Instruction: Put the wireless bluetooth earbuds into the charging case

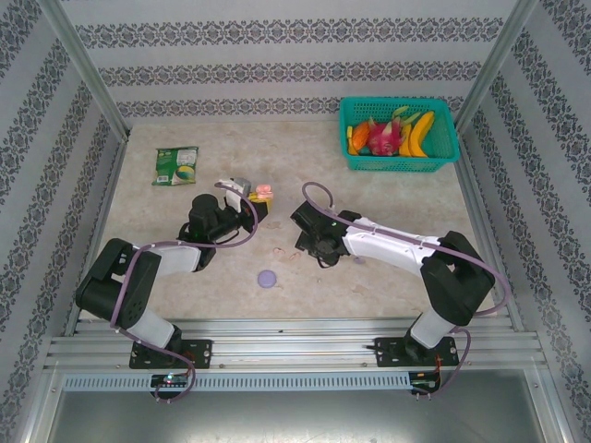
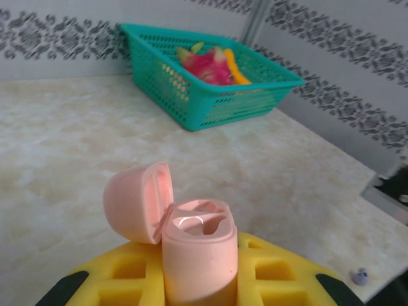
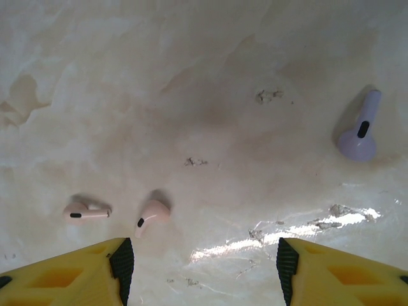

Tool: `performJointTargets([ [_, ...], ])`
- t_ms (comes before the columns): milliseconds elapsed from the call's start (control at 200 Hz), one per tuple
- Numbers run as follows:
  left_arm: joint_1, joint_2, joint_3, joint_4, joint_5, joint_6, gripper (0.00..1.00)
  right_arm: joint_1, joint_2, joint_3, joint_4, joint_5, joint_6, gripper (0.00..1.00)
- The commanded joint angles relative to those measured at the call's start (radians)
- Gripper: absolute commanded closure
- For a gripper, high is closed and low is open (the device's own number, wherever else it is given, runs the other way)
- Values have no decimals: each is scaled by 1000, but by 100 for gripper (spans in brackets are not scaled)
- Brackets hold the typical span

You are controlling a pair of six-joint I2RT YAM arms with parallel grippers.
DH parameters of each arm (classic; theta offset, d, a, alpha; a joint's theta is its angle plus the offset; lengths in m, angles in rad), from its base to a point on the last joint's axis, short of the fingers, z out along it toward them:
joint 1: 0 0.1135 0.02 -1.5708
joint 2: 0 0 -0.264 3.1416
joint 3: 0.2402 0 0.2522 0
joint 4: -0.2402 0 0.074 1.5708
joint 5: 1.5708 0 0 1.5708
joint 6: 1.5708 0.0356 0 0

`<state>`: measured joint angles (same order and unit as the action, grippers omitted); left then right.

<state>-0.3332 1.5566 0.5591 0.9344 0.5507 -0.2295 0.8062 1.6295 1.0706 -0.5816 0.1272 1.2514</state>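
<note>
- The left gripper (image 1: pixel 247 205) is clamped on the pink case (image 2: pixel 199 255). The case stands upright between its fingers, lid hinged open, with 2 empty sockets facing up.
- The right gripper (image 3: pixel 201 271) hangs low over the tabletop (image 3: pixel 210 76), jaws spread, nothing between them.
- 1 pink earbud (image 3: pixel 86 211) lies flat just ahead of one fingertip. A 2nd pink earbud (image 3: pixel 152 215) lies near it, stem pointing toward the gripper.
- A purple earbud (image 3: pixel 359 131) lies well apart from the pink pair, on the opposite side.
- Handling, as judged: the earbuds look very light, rigid and glossy, so they are likely to skate or flip under a glancing touch. Take hold across the bulb, leaving the stem free to enter a socket.
- The case looks rigid. The open lid is the weak part and should not be struck.
- The left wrist view resolves the sockets and the lid hinge. The top view renders the case as a small pink spot.
- The right wrist view gives each earbud's orientation. The top view gives the layout instead: both arms reaching toward the middle, and a purple disc (image 1: pixel 267 278) lying between them.
</note>
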Motion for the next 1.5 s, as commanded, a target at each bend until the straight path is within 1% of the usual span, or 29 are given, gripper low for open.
performJointTargets([
  [0, 8, -19, -12, 97, 71, 12, 100, -12, -23, -18, -5, 31, 26, 37],
  [150, 9, -51, -16, 62, 1, 48, 100, -1, 14, 13, -30, 23, 49, 37],
  [295, 11, -63, -31, 85, -88, 50, 100, 34, 63, 67, -73, 37, 69, 37],
  [430, 18, -64, -37, 96, -130, 44, 100, 64, 128, 137, -122, 61, 32, 37],
  [625, 25, -71, -34, 95, -140, 35, 100, 92, 217, 226, -201, 115, -62, 35],
  [814, 34, -78, -32, 95, -142, 32, 100, 101, 267, 253, -190, 95, -103, 34],
  [1184, 40, -74, -24, 95, -134, 23, 100, 111, 330, 280, -165, 57, -126, 34],
  [1494, 41, -75, -22, 99, -129, 13, 100, 113, 349, 274, -182, 61, -127, 35],
])
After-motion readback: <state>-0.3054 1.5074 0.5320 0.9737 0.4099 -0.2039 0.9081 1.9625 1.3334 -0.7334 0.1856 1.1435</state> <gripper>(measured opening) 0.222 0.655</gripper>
